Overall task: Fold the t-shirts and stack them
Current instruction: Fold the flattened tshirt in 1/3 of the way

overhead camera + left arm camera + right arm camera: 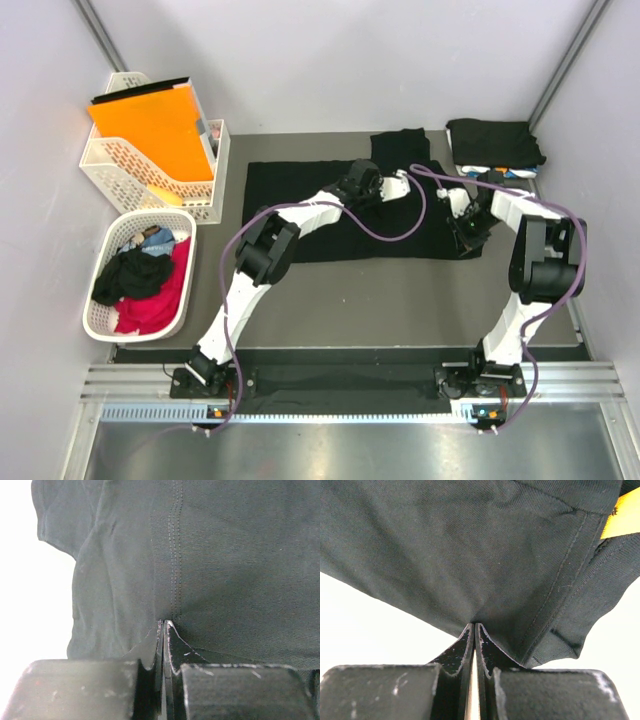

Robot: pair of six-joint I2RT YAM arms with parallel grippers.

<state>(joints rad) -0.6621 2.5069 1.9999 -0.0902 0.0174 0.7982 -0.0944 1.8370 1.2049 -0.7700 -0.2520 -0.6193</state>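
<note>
A black t-shirt lies spread across the middle of the table, with one part reaching toward the back. My left gripper is over its right half, shut, its tips pinching the black cloth beside a stitched seam. My right gripper is at the shirt's right edge, shut on a fold of the same cloth, which lies low on the table near a hemmed edge. A stack of folded t-shirts, black on top, sits at the back right.
At the left, a white oval basket holds several loose black, red and blue shirts. Behind it stand white lattice baskets with an orange folder. A yellow strip shows past the cloth in the right wrist view.
</note>
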